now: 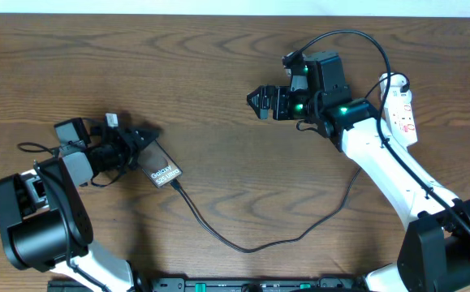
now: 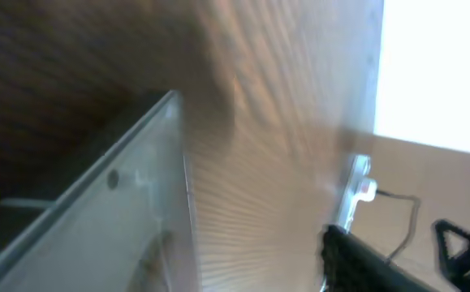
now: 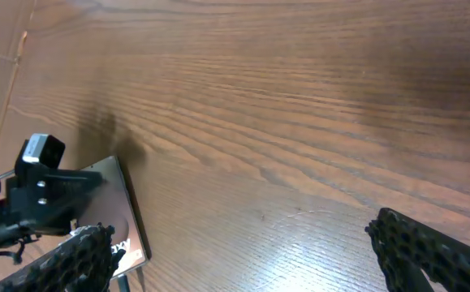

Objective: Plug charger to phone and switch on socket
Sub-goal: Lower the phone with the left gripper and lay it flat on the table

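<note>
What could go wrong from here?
The left gripper holds the phone tilted by one end; it might slip, or tug the charger loose. The charger runs under the right arm near the socket, so swinging the open right gripper back there could snag it.

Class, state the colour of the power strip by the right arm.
White power strip with small red marks; best seen overhead.

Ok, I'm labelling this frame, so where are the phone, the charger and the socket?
phone (image 1: 163,169), overhead view, its lettered end.
charger (image 1: 247,250), overhead view, lowest bend of the cable.
socket (image 1: 403,118), overhead view, middle of the white strip.
</note>
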{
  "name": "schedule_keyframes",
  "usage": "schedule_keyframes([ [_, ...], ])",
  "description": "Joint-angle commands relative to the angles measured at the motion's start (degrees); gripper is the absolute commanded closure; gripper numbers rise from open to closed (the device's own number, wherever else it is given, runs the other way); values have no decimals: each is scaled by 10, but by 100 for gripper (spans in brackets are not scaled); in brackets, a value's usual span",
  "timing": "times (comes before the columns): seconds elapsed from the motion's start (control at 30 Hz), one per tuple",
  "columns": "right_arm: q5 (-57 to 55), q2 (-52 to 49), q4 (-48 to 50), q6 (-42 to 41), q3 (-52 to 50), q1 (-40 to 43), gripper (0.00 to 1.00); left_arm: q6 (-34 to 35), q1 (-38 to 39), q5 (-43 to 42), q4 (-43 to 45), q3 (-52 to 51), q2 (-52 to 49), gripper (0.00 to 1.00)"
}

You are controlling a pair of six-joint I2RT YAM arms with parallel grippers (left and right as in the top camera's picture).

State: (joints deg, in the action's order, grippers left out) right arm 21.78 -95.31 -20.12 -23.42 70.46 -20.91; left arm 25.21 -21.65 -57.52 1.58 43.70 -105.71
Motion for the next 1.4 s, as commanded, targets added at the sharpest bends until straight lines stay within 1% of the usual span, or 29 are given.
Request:
schedule_keyframes([
  [0.0, -4, 10, -1, 8, 4, -2, 1, -4, -3, 106, -25, -17, -23, 23],
  [0.13, -4, 10, -1, 8, 4, -2, 1, 4, -3, 132, -43, -17, -23, 20],
  [0.47, -4, 10, -2, 8, 4, -2, 1, 5, -3, 137, -65, -17, -23, 19],
  [0.57, -4, 10, -2, 8, 4, -2, 1, 20, -3, 173, -83, -17, -23, 18],
  [0.63, -4, 10, -2, 8, 4, -2, 1, 31, -3, 199, -96, -17, -23, 15],
  [0.83, -4, 10, -1, 8, 4, -2, 1, 34, -2, 217, -120, -9, -23, 14],
  [1.0, -4, 10, -1, 8, 4, -2, 1, 39, -2, 257, -161, 5, -23, 14],
  [1.37, -4, 10, -1, 8, 4, -2, 1, 40, -2, 259, -172, 6, -23, 14],
])
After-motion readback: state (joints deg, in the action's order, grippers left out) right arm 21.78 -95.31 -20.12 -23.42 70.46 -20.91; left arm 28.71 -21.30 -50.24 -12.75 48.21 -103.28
